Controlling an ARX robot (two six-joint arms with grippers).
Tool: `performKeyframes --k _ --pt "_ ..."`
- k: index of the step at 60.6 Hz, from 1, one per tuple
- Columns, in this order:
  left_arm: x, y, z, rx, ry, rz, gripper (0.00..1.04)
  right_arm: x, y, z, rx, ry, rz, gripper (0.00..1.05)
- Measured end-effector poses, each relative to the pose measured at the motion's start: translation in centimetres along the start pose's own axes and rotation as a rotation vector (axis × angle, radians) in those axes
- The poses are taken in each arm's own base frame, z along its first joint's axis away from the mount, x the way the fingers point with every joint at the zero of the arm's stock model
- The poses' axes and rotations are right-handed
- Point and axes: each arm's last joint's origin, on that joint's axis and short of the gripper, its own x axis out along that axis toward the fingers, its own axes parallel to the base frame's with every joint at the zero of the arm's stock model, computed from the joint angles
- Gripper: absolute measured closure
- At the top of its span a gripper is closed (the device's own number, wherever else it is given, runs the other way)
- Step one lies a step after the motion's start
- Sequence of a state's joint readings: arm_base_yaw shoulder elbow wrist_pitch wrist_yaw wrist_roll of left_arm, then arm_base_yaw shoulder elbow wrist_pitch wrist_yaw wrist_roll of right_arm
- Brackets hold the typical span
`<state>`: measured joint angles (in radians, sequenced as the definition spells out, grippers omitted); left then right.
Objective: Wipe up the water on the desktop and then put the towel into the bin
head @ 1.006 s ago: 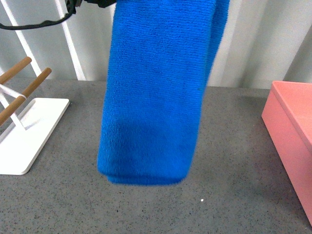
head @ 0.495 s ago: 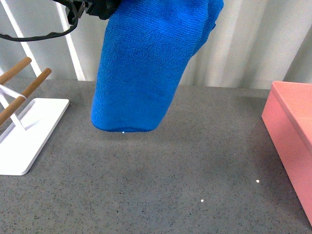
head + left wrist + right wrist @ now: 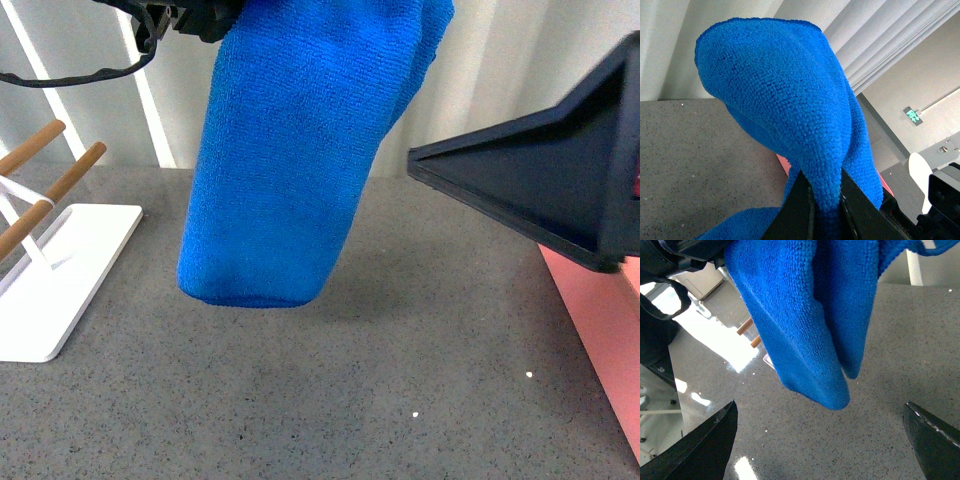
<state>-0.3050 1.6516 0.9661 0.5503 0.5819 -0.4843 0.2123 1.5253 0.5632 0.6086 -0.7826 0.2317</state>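
- The towel (image 3: 290, 170) hangs in the air, well off to the left-arm side of the bin (image 3: 600, 320). Its folded lower end is clear of the desktop (image 3: 420, 380), not touching it.
- The left gripper (image 3: 826, 200) is pinching a bunched fold of the towel between its two dark fingers. The cloth rises in a hump above the pinch and spills down both sides.
- The right gripper (image 3: 819, 410) is spread wide with nothing in it. From its wrist camera the towel's lowest corner dangles in the gap between the fingers, above the desktop.
- In the front view one right finger reaches out from over the bin toward the towel. Its tip is near the cloth but apart from it.
- I judge the towel to be light, soft and completely limp. It will drape, swing and fold on itself, so I can't steer it by pushing.
- The plush pile should grip well and seems unlikely to slip, but a thin pinch might let a layer slide out.
- For a second hold I'd take the thick doubled lower end, squeezing through all the layers.
- Nothing here is fragile, so a firm squeeze is fine.
- I see a few bright specks on the desktop on the towel's side of the bin, but I can't tell whether they are water.
- A white tray with wooden rods (image 3: 60, 270) sits farthest from the bin, past the towel.
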Motion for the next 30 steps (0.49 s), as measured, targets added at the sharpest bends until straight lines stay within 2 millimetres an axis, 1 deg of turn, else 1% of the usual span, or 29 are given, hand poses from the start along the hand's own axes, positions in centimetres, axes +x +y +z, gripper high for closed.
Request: performKeyframes --k 10,21,30 --pt "0.0 0.0 0.0 0.000 0.000 0.000 1.00 2.9 -0.6 1.1 -0.013 0.032 -0.003 0.07" --pt "0.0 0.0 0.0 0.000 0.000 0.000 1.00 5.5 0.2 2.6 -0.078 0.056 0.071 0.07" --pt "0.0 0.0 0.0 0.000 0.000 0.000 1.00 7.6 0.3 3.5 -0.107 0.077 0.084 0.07"
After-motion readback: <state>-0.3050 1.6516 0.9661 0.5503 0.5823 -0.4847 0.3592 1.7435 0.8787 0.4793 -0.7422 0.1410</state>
